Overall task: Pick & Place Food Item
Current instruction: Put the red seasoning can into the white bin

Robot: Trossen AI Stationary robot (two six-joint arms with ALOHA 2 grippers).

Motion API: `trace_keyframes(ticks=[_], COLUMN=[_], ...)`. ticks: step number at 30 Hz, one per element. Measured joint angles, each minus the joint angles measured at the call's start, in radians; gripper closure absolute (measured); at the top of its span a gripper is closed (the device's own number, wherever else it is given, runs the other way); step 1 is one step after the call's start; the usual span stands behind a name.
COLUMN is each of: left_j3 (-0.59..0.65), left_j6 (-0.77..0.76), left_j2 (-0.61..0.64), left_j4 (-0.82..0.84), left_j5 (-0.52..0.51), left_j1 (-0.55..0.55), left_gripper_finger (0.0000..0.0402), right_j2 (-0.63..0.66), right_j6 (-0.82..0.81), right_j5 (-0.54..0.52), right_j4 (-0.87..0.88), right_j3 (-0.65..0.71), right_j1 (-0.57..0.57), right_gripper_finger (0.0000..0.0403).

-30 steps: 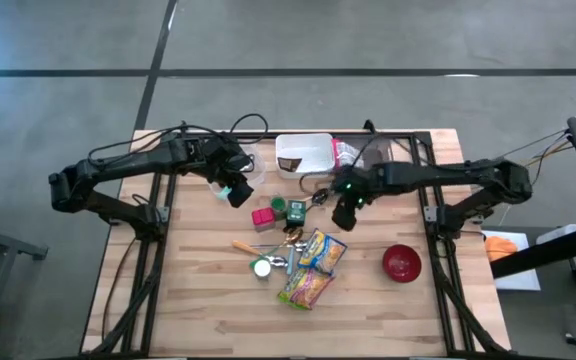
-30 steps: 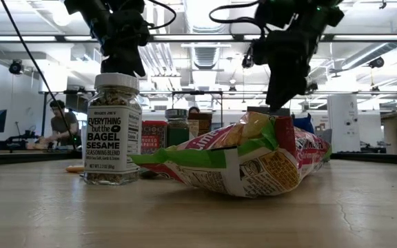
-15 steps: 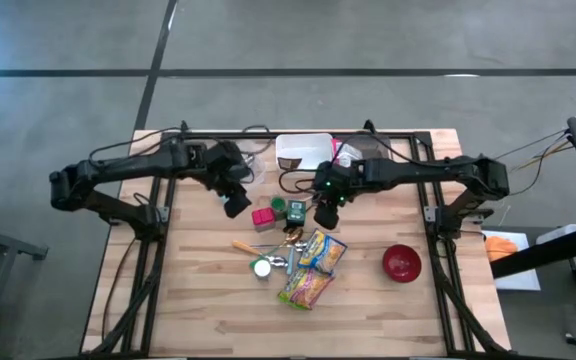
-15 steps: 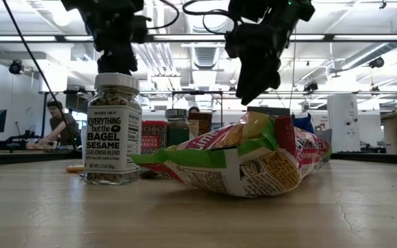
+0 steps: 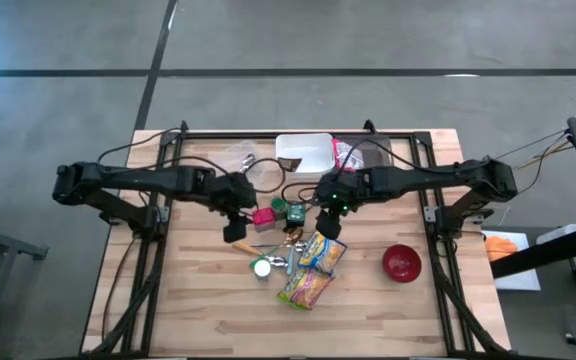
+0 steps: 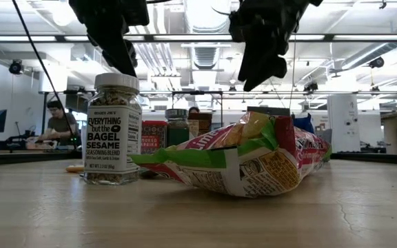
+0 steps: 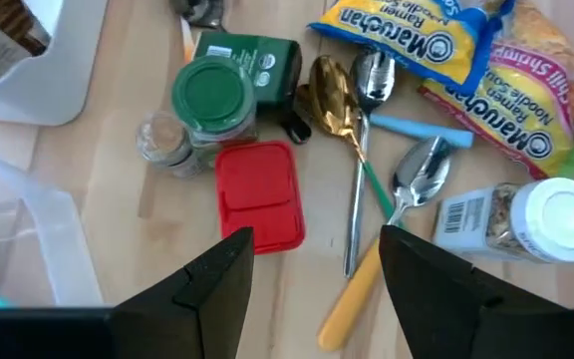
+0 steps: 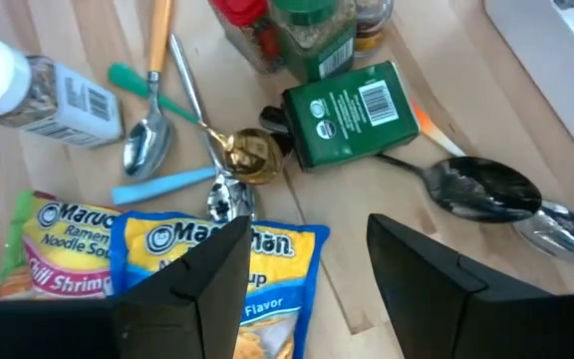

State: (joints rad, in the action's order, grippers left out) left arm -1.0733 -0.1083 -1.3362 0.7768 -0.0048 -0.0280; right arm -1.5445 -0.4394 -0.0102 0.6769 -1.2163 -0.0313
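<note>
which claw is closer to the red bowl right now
Right. The right claw hangs over the ramen packs in the table's middle, with bare wood between it and the red bowl; the left claw is farther off, beyond the red tin.

My high cam looks straight down on the whole surface [image 5: 208, 300]. Low cam sits at surface level, close behind the sesame seasoning jar [image 6: 113, 129] and ramen packets [image 6: 247, 162], facing the room. Both wrist cams look down from close range, sharing the green box [image 7: 267, 65], gold spoon [image 7: 333, 95] and ramen.
</note>
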Motion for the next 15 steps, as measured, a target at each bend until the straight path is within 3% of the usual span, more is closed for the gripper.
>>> trace_keyframes(ticks=[4,7,15], left_j3=[0.000,0.000,0.000], left_j6=[-0.020,-0.022,-0.030], left_j2=[-0.038,-0.072,-0.162], left_j4=[-0.003,-0.006,-0.009], left_j5=[-0.095,-0.109,-0.112], left_j1=[0.020,0.027,0.029], left_gripper_finger=[0.0180,0.0166,0.0065], right_j2=[0.029,0.059,0.196], right_j6=[-0.019,-0.022,-0.030], right_j5=[-0.042,-0.058,-0.132], right_j4=[0.000,0.000,0.001], right_j3=[0.003,0.007,0.017], right_j1=[0.021,0.033,0.066], right_gripper_finger=[0.0202,0.0202,0.0202])
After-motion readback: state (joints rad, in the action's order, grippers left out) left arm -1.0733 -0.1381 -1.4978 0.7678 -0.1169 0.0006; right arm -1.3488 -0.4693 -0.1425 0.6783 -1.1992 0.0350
